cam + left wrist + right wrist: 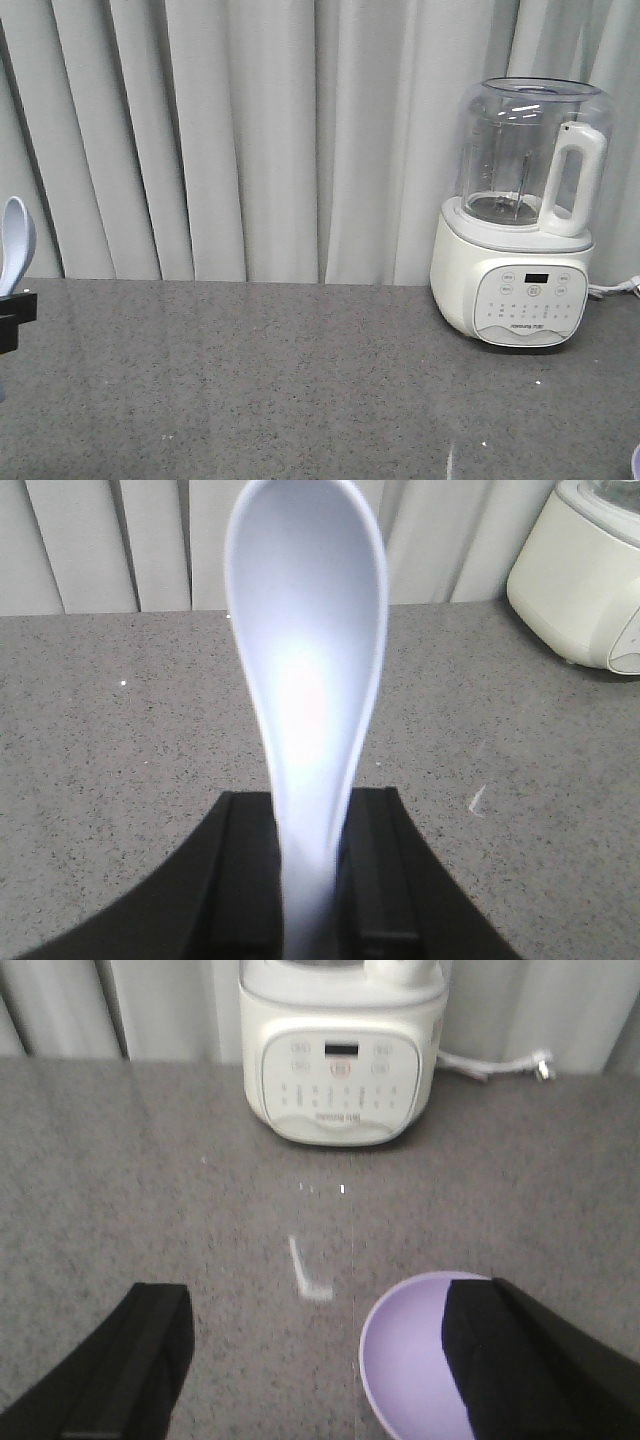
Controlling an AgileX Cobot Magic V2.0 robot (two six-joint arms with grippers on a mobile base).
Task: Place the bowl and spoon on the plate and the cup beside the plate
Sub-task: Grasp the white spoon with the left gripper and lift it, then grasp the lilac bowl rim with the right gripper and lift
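The left hand was clamped on the pale spoon, held mid-frame above the grey desk. The right hand was spread apart, one finger overlapping the lavender bowl at lower right. A white blender stood beyond.

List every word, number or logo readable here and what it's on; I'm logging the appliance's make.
Nothing is legible enough to quote.
Brand line at the bottom of the blender's control panel: too blurred to read.
Button labels on that panel: too small to read.
Display above them: dark, no digits legible.
The spoon and the bowl: no markings visible.
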